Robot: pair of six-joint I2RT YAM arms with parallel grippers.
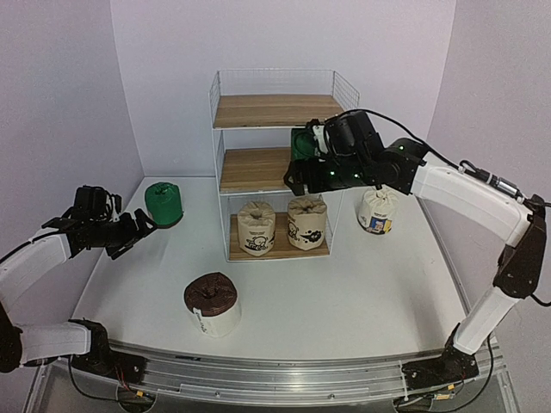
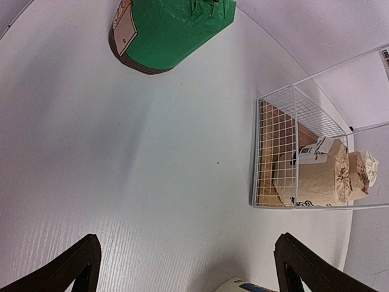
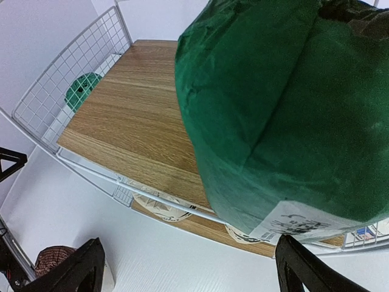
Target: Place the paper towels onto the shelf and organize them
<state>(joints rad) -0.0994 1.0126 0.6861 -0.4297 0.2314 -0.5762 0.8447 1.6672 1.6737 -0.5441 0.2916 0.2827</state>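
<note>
paper towels point(image 1: 212, 301) 6 | 2 beige rolls point(image 1: 256, 227) on shelf point(image 1: 275, 110) | right pincer point(image 1: 300, 168) apart by 1 green roll point(image 3: 273, 109) | left pincer point(image 2: 185, 267) apart

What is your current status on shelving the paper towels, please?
Left gripper open near table green roll. Right gripper open by green roll at middle board front. Green roll on board, nothing blocking.

- No word, brand or number can be read in any view.
- Green roll point(image 3: 273, 109) on the shelf: a white label with black print near its lower edge, too blurred to read.
- Green roll on the worktop point(image 2: 176, 30): a tan and white label at its edge, its lettering too small to read.
- White roll point(image 1: 377, 211): a blue and yellow label, illegible.
- Left beige roll point(image 1: 256, 228) and right beige roll point(image 1: 306, 222): black cartoon prints, no legible lettering.
- Brown-topped roll point(image 1: 213, 303): a small side tag, unreadable.
</note>
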